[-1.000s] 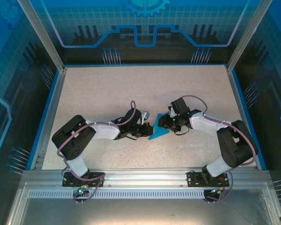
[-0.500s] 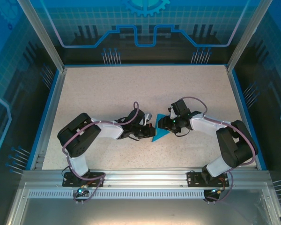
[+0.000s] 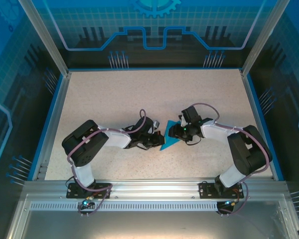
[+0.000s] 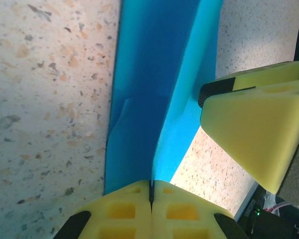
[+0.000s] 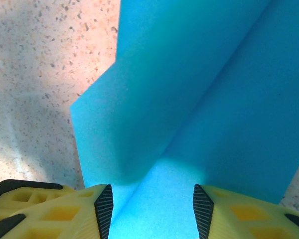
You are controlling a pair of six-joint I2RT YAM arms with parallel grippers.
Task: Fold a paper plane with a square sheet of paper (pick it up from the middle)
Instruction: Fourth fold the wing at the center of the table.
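Observation:
The square sheet of paper point(image 3: 168, 141) is bright blue and folded into a narrow pointed shape with a raised crease, lying at the table's middle. In the left wrist view the paper point(image 4: 139, 74) runs up from my left gripper point(image 4: 151, 191), whose yellow jaws are shut on the crease. From above, the left gripper point(image 3: 157, 135) is at the paper's left edge. My right gripper point(image 3: 172, 130) is over its right part. Its jaws stand open in the right wrist view point(image 5: 153, 209), both over the paper point(image 5: 199, 99). One right finger point(image 4: 249, 124) hovers close to the crease.
The speckled table point(image 3: 114, 99) has a blue rim point(image 3: 57, 114) at left, right and back. An aluminium rail point(image 3: 149, 186) with both arm bases runs along the near edge. Both forearms lie low and converge on the middle.
The left arm has shifted slightly right, its gripper still at the paper's left edge. The right arm and the paper have barely moved.

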